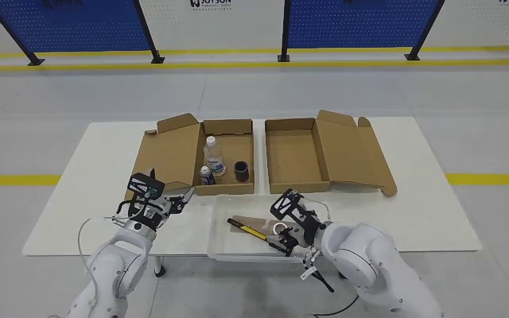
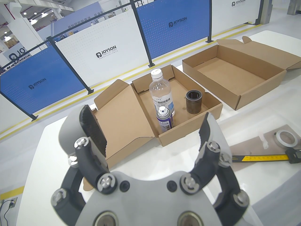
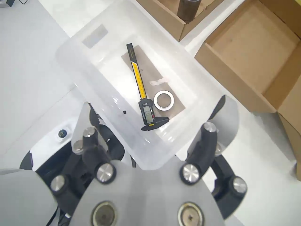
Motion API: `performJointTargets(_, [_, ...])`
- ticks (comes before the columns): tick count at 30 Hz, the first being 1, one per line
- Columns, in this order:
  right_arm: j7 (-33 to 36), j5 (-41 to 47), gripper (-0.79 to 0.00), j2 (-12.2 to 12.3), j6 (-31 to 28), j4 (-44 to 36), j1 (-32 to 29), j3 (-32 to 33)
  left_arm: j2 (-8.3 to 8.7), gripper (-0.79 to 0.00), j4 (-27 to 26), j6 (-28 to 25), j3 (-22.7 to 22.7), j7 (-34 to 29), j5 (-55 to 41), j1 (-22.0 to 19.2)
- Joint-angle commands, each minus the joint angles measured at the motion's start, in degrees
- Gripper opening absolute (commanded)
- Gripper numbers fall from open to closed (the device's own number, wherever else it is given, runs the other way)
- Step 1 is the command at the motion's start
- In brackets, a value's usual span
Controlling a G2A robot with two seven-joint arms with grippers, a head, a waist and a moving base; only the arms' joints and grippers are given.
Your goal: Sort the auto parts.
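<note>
In the clear bin [image 3: 94, 24], caliper [image 3: 138, 81] beside ring [image 3: 164, 99], small black speck [image 3: 124, 112]

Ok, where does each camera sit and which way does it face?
Top view: above the arms, looking down at the table; left arm and right arm show.
Left wrist view: on the left wrist, facing across to the cardboard box holding a dark cylinder; open left fingers in front.
Right wrist view: on the right wrist, looking down into the clear bin; open right fingers in front.
Shared: both wrist views show the caliper.
</note>
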Motion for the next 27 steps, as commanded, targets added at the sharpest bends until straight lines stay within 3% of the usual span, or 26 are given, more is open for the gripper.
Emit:
performJointTargets(1, [0.0, -0.1, 0.0, 0.0, 0.0, 0.0, 0.0, 0.0, 0.0, 0.0, 0.0, 0.0, 0.0, 0.0, 0.0, 0.0])
performJointTargets(18, [-0.4, -0.1, 0.0, 0.1, -1.1, -0.2, 0.8, 0.5, 0.0, 0.0, 0.0, 0.0, 0.0, 0.0, 0.0, 0.0])
performJointTargets(22, [5.6, -1.0, 0.0, -0.1, -1.2, 0.5, 4.3, -1.8, 0.0, 0.0, 0.0, 0.0, 0.0, 0.0, 0.0, 0.0])
performJointTargets(27, [13.1, -1.1, 0.0, -1.6, 5.8, 3.2, 10.6, -8.1, 0.0, 0.0, 0.0, 0.0, 0.0, 0.0, 0.0, 0.0])
